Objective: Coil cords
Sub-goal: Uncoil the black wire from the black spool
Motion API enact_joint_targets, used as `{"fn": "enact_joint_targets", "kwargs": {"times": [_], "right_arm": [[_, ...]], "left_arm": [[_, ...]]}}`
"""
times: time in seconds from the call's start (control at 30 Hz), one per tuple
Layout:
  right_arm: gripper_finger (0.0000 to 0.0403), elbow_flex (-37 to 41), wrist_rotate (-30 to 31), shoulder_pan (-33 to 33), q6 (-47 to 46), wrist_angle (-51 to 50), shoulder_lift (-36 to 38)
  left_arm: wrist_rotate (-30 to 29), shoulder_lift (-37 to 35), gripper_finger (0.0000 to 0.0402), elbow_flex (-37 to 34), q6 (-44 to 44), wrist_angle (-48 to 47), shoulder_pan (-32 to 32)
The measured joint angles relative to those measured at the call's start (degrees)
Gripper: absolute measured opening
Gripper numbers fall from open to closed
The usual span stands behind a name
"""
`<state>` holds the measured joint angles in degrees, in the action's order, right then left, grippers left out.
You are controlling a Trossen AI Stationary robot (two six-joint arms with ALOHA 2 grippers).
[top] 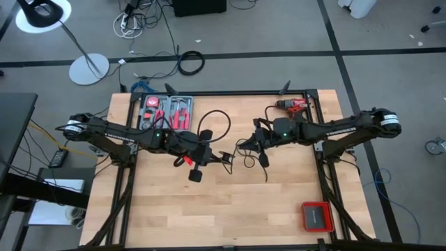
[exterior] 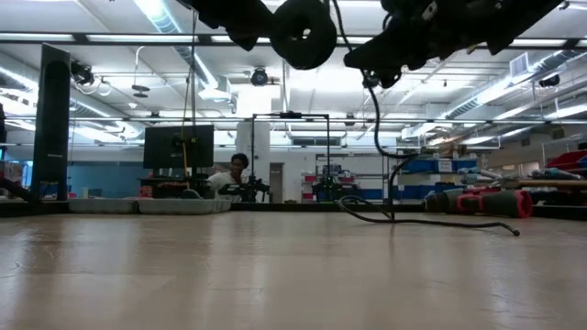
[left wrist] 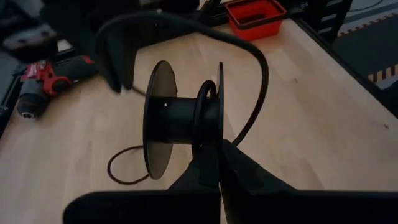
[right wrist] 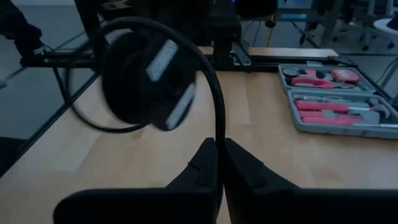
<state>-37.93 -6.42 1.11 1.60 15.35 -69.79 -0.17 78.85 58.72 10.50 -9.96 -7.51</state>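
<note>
The cords show as one thin black cable (top: 228, 122). It arcs over a small black spool (left wrist: 177, 118) held above the table's middle, and its free end lies on the wood (exterior: 431, 221). My left gripper (top: 214, 156), coming from the left, is shut on the spool (top: 225, 157). My right gripper (top: 244, 146), coming from the right, is shut on the cable just beside the spool (right wrist: 149, 81). In the low view, spool (exterior: 303, 32) and right gripper (exterior: 376, 64) hang well above the table. My left gripper pinches the rim of one spool flange (left wrist: 217, 146) between its two fingers, coming level from the table's left. The spool is lifted clear, its axis lying across the fingers. My right gripper pinches the cable (right wrist: 218, 138) between its two fingers, from the table's right. One stretch rises from the fingers and curves over the spool (right wrist: 186, 37). The other hangs slack (exterior: 378, 119) to the table.
A grey tool case (top: 167, 111) lies at the far left and a red drill (top: 293, 104) at the far right. A red box (top: 316, 216) stands near the front right corner. A thick cable ring (top: 190, 63) lies on the floor beyond the table.
</note>
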Motion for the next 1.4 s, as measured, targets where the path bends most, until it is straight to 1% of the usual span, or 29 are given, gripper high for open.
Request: {"fn": "enact_joint_targets", "kwargs": {"times": [0.17, 0.3, 0.4, 0.5, 0.67, 0.83, 0.93, 1.07, 1.17, 1.3, 1.4], "right_arm": [[0.0007, 0.0, 0.0, -1.9, -3.4, -8.4, 2.7], [0.0013, 0.0, 0.0, -3.3, -7.5, -15.9, 2.7], [0.0015, 0.0, 0.3, -4.2, -9.7, -19.8, 2.0], [0.0014, 0.0, 1.7, -5.4, -10.4, -20.3, 0.9], [0.0011, 0.1, 1.7, -6.4, -10.9, -18.2, -1.5], [0.0011, 0.1, 1.2, -7.2, -12.6, -18.2, -4.0], [0.0010, 0.1, 2.2, -7.2, -14.0, -18.5, -5.8], [0.0010, 0.1, 6.6, -6.4, -14.9, -19.4, -7.7], [0.0010, 0.1, 8.8, -5.2, -15.5, -19.3, -8.8], [0.0010, 0.1, 11.2, -3.2, -16.0, -19.8, -10.1], [0.0010, 0.1, 15.2, -1.1, -16.3, -20.0, -10.8]], "left_arm": [[-1.4, 0.0, 0.0000, 0.0, 0.4, -1.5, 0.0], [-1.5, 0.0, 0.0000, 0.0, 1.6, -1.7, -0.1], [-1.8, 0.0, 0.0000, 0.0, 3.3, -1.5, -0.2], [-2.7, 0.0, 0.0000, 0.0, 4.4, 0.0, -0.2], [-5.3, 0.0, 0.0000, 0.0, 7.0, 2.1, -0.6], [-5.7, -0.2, 0.0000, 0.0, 8.0, 2.9, -0.8], [-4.7, -0.4, 0.0000, 0.0, 9.2, 3.9, -0.9], [-1.0, -0.4, 0.0000, 0.0, 10.3, 6.3, -0.9], [0.9, -0.4, 0.0000, 0.0, 10.3, 6.9, -0.9], [1.5, -0.4, 0.0000, 0.0, 10.4, 8.6, -1.2], [4.5, -0.4, 0.0000, 0.0, 11.0, 10.2, -1.2]]}}
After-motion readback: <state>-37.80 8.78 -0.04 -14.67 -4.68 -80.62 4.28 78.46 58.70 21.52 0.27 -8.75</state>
